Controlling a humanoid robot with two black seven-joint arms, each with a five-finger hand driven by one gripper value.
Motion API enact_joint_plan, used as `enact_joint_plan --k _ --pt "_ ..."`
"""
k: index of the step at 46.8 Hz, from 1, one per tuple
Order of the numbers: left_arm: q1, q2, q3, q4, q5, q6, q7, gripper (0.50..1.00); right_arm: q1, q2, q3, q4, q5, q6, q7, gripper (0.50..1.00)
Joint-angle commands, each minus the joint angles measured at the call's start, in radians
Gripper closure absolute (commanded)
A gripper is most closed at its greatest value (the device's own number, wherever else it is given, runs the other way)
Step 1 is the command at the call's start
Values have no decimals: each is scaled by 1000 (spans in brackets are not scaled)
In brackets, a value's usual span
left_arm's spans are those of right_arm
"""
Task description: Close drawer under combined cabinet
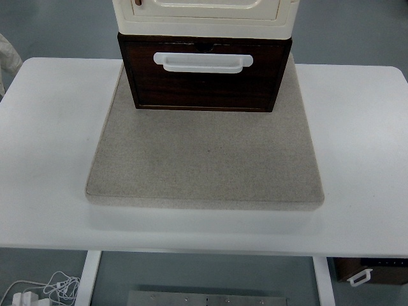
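Top view looks steeply down on a white table (51, 159) that fills most of the frame. At the far left edge, past the table, a scrap of pale cloth (6, 54) shows against the grey-blue floor (57, 29). Low at the left, beneath the table's near edge, white cables and a plug (38, 290) lie on the floor beside a white table leg (88, 277).

In the middle, a grey speckled slab (204, 159) lies flat on the table. At its far end stands the dark brown drawer (204, 80), its front facing the camera and carrying a white bar handle (203, 62). The drawer front sits flush with the cream cabinet (204, 16) stacked on top of it, so the drawer looks shut.

To the right, the table top runs bare to its edge. Below its near right corner, a second dark box with a small white handle (360, 276) rests low down.

Neither robot hand appears anywhere, so the state of the fingers cannot be told.
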Motion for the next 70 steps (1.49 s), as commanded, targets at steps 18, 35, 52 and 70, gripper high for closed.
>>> enact_joint_plan --k 18,35,52,70 --pt "-3 -41 141 344 -3 90 85 500 1 0 0 0 0 0 0 548" --pt "28 -133 140 603 -27 -169 100 500 -1 0 0 -1 0 0 0 548" --pt "135 -182 140 614 -262 -206 94 500 -1 0 0 -1 0 0 0 548" --pt "192 -273 132 620 -393 -194 70 500 -1 0 0 -1 0 0 0 548"
